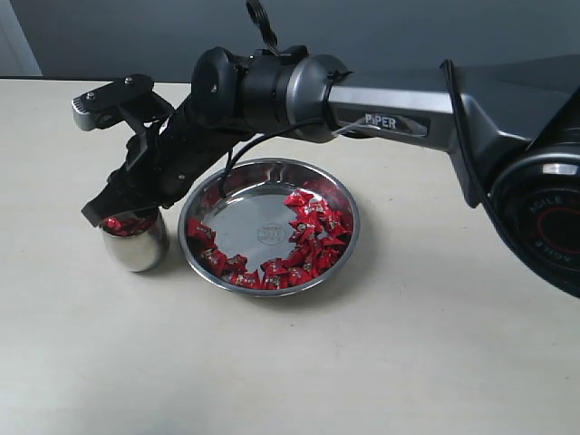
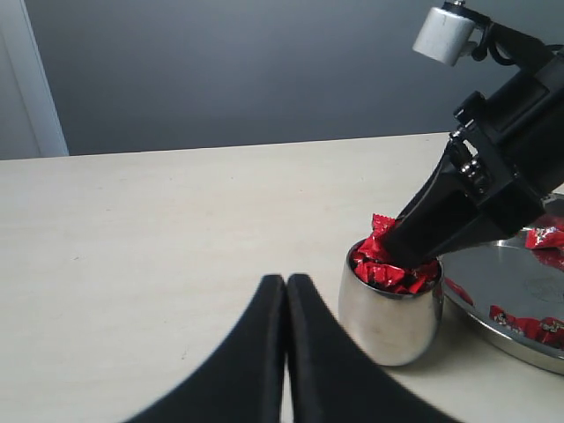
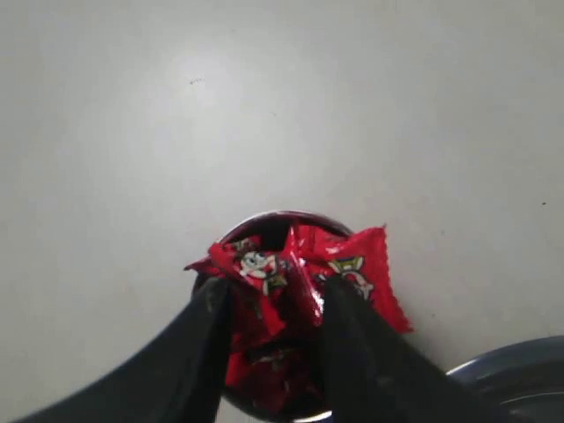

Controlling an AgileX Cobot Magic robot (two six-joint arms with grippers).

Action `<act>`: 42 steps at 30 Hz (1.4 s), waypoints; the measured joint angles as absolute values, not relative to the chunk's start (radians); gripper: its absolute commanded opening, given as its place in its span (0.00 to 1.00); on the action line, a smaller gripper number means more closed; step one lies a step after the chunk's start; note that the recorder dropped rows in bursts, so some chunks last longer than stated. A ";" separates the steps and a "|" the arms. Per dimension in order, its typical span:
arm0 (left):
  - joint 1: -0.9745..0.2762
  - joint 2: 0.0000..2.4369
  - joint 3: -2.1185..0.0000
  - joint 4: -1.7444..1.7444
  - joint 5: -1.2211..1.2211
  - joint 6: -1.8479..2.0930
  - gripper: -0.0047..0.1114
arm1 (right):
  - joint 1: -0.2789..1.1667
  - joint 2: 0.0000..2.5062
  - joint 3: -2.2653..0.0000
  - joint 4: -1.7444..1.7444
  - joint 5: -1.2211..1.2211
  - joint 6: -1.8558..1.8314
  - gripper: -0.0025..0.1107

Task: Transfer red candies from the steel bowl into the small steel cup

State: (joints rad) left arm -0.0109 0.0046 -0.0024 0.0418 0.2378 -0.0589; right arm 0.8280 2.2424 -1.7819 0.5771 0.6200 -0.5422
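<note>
A black robot arm [image 1: 381,113] reaches from the right, over the steel bowl [image 1: 249,204]. The right gripper [image 1: 122,216] dips its fingers into the small steel cup [image 1: 136,246], just beside the bowl. Many red candies [image 1: 308,237] lie in the bowl, and more fill the cup. Both sit on a pale worktop [image 1: 408,362].

Mostly matte black along the right arm [image 1: 272,86], with bulbous rounded joint housings [image 1: 216,82] and a smooth grey forearm link [image 1: 408,109] lettered PIPER in white. Topped by a black cable [image 1: 263,23], plus a thinner wire [image 1: 227,172] under the wrist. Fitted at the far left with a small silver-grey camera block [image 1: 89,107] on a black bracket. Ringed with red lettering on the round black base joint [image 1: 553,222]. Black tapering fingers [image 2: 251,361] on the left gripper [image 2: 286,284]; same black on the right gripper [image 3: 278,295].
</note>
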 measured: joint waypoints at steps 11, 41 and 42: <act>-0.011 0.005 -0.002 0.042 0.238 -0.059 0.04 | 0.828 2.242 -1.782 0.564 0.694 -0.542 0.33; -0.011 0.005 -0.002 0.042 0.238 -0.059 0.04 | 0.828 2.087 -1.780 -0.098 0.830 -0.114 0.02; -0.011 0.005 -0.002 0.042 0.238 -0.059 0.04 | 0.828 2.068 -1.780 -0.123 0.831 -0.091 0.02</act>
State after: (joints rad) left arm -0.0109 0.0046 -0.0024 0.0418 0.2378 -0.0589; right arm 0.8280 2.0683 -1.7805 -0.1227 0.8306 -0.0908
